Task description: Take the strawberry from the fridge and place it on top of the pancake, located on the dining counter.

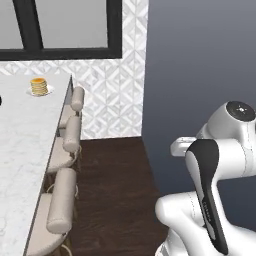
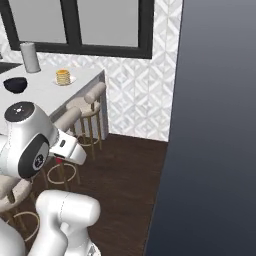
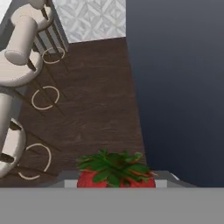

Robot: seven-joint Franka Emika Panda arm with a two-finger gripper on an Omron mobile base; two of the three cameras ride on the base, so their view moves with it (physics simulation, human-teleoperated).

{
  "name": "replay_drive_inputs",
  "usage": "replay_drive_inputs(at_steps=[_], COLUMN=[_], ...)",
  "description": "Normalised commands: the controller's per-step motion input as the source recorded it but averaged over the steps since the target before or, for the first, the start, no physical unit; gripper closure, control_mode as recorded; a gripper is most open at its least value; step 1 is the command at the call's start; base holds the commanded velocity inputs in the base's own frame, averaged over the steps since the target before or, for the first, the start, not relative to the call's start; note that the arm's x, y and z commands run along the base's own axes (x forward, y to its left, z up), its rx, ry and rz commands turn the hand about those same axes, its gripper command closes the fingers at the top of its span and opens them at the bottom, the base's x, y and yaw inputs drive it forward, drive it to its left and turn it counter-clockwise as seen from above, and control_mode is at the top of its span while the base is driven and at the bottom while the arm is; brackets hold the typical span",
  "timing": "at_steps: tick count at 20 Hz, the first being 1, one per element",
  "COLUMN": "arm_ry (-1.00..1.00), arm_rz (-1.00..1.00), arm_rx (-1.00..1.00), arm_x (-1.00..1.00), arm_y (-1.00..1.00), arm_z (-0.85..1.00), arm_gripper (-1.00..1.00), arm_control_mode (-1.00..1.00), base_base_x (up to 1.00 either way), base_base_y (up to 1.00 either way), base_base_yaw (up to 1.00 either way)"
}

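Gripper (image 3: 116, 183) clamped tight on the strawberry (image 3: 114, 174), green leafy cap toward the camera, red flesh showing at the bottom of the hand view, dark wooden floor (image 3: 92, 109) far beneath. In the right base view, a speck of red at the hand, beside the white forearm and well short of the table (image 2: 45, 92). Pancake (image 1: 39, 86) stacked on its white plate (image 1: 31, 93) at the far end of the table, close to the patterned wall (image 1: 107, 95) and window. Dark bowl (image 2: 15, 84) and grey canister (image 2: 30, 57) further along the table from the pancake, seen from the right base camera. Beige stools (image 1: 62, 202) lined up along the table's near edge, between robot and pancake. Dark fridge (image 2: 220, 125) looming on the opposite side from the table.

Likely risks: berry large and held on both sides, but still liable to slip during the long carry and drop to the floor; arm clipping a stool back on the reach in; release off-centre or from too high, letting the berry roll off the pancake onto the plate.
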Motion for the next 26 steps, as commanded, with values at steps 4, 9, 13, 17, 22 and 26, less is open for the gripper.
replay_drive_inputs(at_steps=[4, 9, 13, 17, 22, 26], arm_ry=[0.00, 0.00, 0.00, 0.00, 0.00, 0.00], arm_rz=[0.00, 0.00, 0.00, 0.00, 0.00, 0.00], arm_rx=[0.00, 0.00, 0.00, 0.00, 0.00, 0.00], arm_x=[0.00, 0.00, 0.00, 0.00, 0.00, 0.00], arm_y=[0.00, 0.00, 0.00, 0.00, 0.00, 0.00], arm_z=[0.00, 0.00, 0.00, 0.00, 0.00, 0.00], arm_gripper=[1.00, 1.00, 1.00, 1.00, 1.00, 1.00], arm_control_mode=[1.00, 1.00, 1.00, 1.00, 1.00, 1.00], base_base_x=[1.00, 1.00, 1.00, 1.00, 1.00, 1.00], base_base_y=[-0.23, -0.33, -0.41, -0.37, -0.39, -0.48], base_base_yaw=[0.49, 0.47, 0.47, 0.49, 0.50, 0.51])
